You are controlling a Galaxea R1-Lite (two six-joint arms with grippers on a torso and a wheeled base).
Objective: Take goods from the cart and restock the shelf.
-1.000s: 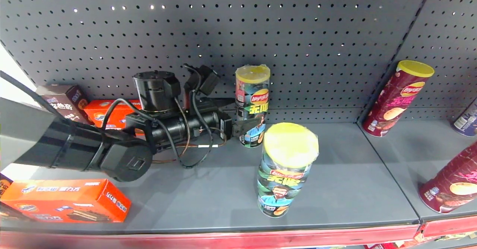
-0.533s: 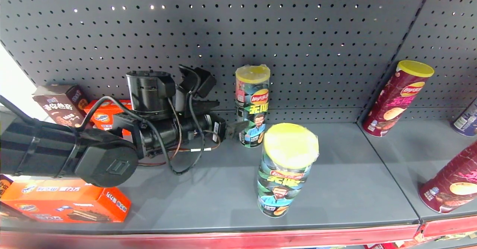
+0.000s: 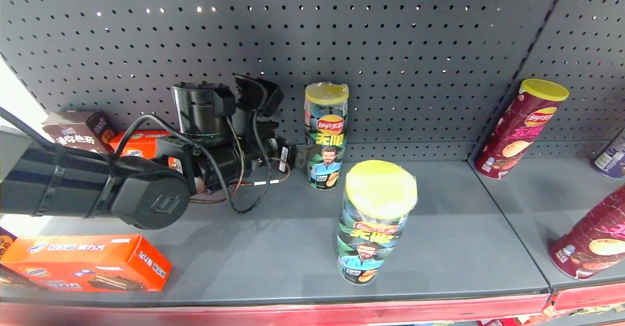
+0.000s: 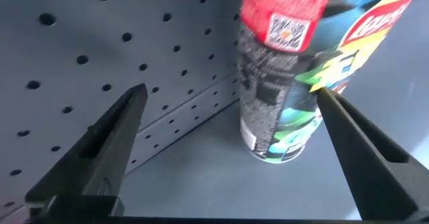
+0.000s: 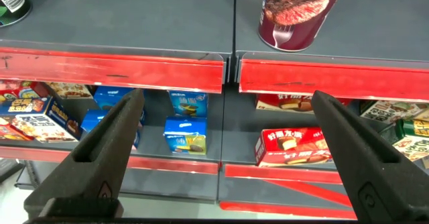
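The left gripper (image 3: pixel 302 156) is reaching in over the shelf (image 3: pixel 454 238) from the left, low and close to the pegboard (image 3: pixel 390 48). Its fingers are spread wide and clamping nothing. The back can (image 3: pixel 326 135) is standing upright right at the fingertips, almost against the pegboard. In the left wrist view this can (image 4: pixel 288 83) is sitting off-centre in the gap, hard by one finger (image 4: pixel 362 150). Whether that finger is touching it cannot be told. The other finger (image 4: pixel 100 150) is standing well clear of it, beside the pegboard.

The front can (image 3: pixel 376 223) is standing upright nearer the red lip (image 3: pixel 342 311), apart from the back can and to its right. Bare shelf is lying open from both cans rightward to the seam (image 3: pixel 508 218). Just past the seam a far red can (image 3: pixel 522 128) is standing by the pegboard, and a near red can (image 3: pixel 593 238) is sitting close to the lip. On the left an orange box (image 3: pixel 88 262) is lying along the lip under the arm, with open shelf between it and the front can. A brown box (image 3: pixel 78 131) is sitting at the back behind the arm.

The right gripper (image 5: pixel 228 98) is hanging out in front of the lip, above shelf level. Its fingers are wide apart and holding nothing.
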